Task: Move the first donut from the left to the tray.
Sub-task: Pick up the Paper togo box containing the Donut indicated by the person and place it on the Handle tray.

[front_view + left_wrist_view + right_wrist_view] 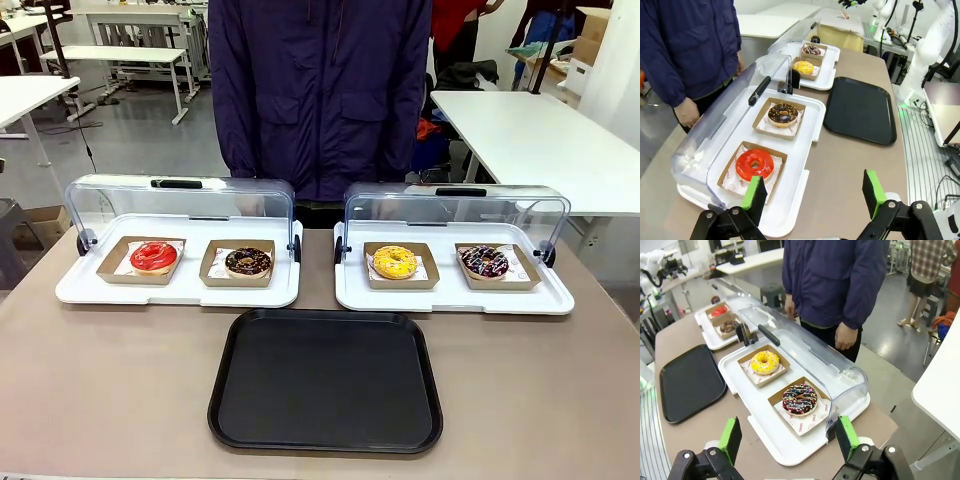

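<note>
The red-iced ring donut sits in its square brown cardboard holder at the left end of the left white tray, whose clear lid is raised. The same donut lies just ahead of my left gripper, which is open and holds nothing, with one green pad over the holder's near corner. It appears small and far off as the red donut in the right wrist view. The black tray lies bare at the table's near middle. My right gripper is open, held high, short of the right white tray.
A chocolate donut shares the left white tray. A yellow donut and a dark sprinkled donut sit on the right white tray. A person in a dark jacket stands behind both trays, hands at their sides.
</note>
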Robot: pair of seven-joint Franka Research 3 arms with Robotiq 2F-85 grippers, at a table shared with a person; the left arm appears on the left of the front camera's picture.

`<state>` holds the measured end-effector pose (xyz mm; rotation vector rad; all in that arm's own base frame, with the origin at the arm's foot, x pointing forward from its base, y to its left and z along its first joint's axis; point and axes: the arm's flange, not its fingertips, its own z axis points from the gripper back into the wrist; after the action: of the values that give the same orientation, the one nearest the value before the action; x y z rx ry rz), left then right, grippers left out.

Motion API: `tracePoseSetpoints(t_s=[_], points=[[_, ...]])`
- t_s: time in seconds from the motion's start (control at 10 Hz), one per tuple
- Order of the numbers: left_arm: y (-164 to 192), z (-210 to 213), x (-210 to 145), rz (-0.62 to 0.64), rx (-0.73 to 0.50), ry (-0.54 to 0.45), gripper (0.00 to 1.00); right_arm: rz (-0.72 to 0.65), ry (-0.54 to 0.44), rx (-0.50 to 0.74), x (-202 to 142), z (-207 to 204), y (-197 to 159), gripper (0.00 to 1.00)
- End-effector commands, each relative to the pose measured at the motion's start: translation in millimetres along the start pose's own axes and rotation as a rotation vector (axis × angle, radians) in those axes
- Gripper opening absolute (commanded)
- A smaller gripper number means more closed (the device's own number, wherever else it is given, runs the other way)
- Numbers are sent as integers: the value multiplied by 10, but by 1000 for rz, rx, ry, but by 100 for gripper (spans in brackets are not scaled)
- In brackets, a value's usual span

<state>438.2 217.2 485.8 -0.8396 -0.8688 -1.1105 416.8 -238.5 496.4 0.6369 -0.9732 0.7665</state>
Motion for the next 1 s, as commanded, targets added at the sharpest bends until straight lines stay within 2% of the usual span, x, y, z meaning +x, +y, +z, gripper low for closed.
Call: tracePoseSetpoints(t_s=[0.0, 0.9], points=[[-37, 17, 21, -4, -6, 0, 100, 10, -11, 5, 39, 0, 23, 100], [-37, 17, 21, -4, -6, 0, 100, 10, -11, 5, 39, 0, 23, 100]])
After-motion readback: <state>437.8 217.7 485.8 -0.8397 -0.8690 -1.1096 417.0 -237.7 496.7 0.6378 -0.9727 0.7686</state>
